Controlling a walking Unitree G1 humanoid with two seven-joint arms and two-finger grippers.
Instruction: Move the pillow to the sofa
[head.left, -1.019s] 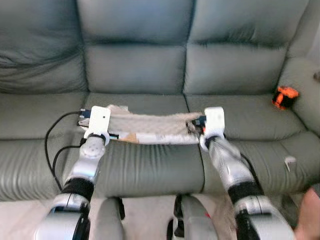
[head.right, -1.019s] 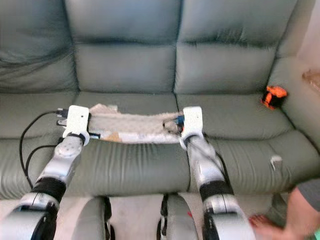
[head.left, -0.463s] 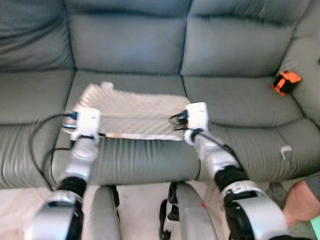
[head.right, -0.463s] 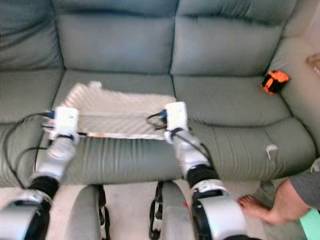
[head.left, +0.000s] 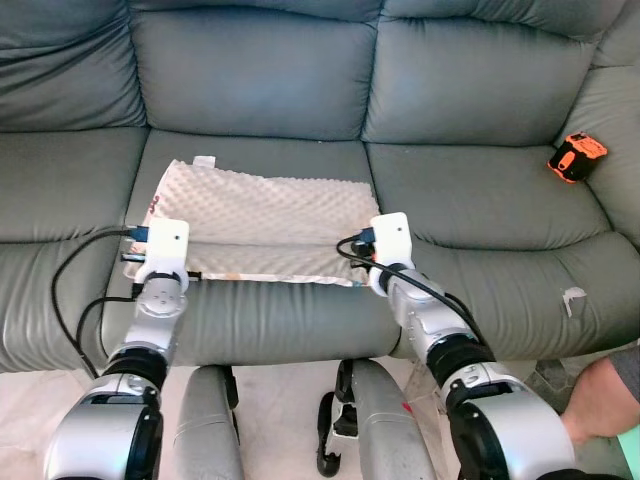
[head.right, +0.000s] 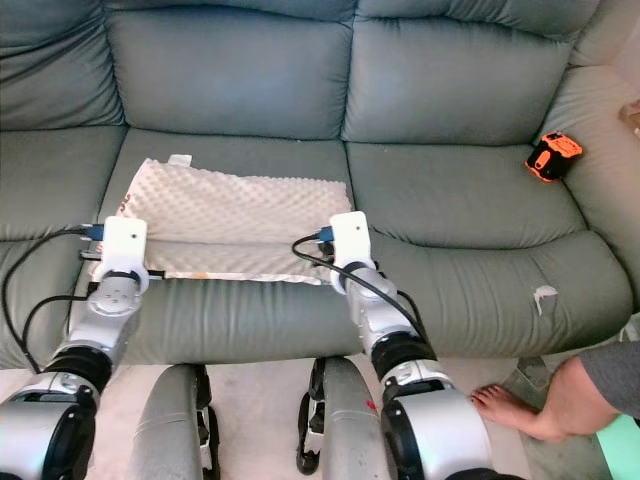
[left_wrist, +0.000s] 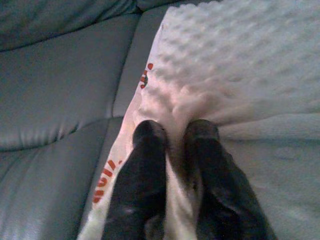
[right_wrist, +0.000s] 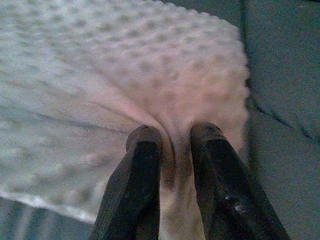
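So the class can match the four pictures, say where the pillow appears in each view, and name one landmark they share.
Left eye view: pillow lying on the sofa's middle seat, near edge between both grippers.
Right eye view: same place, left of centre.
Left wrist view: bumpy fabric pinched by the left gripper.
Right wrist view: bumpy fabric pinched by the right gripper.
Shared landmark: the pillow's dimpled cream surface on grey-green leather.

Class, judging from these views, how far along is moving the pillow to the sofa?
Done: the dimpled white pillow lies bent along a crease on the sofa's middle seat cushion. In hand: the left gripper and right gripper each pinch a near corner of it. Left: opening both and drawing the arms back.
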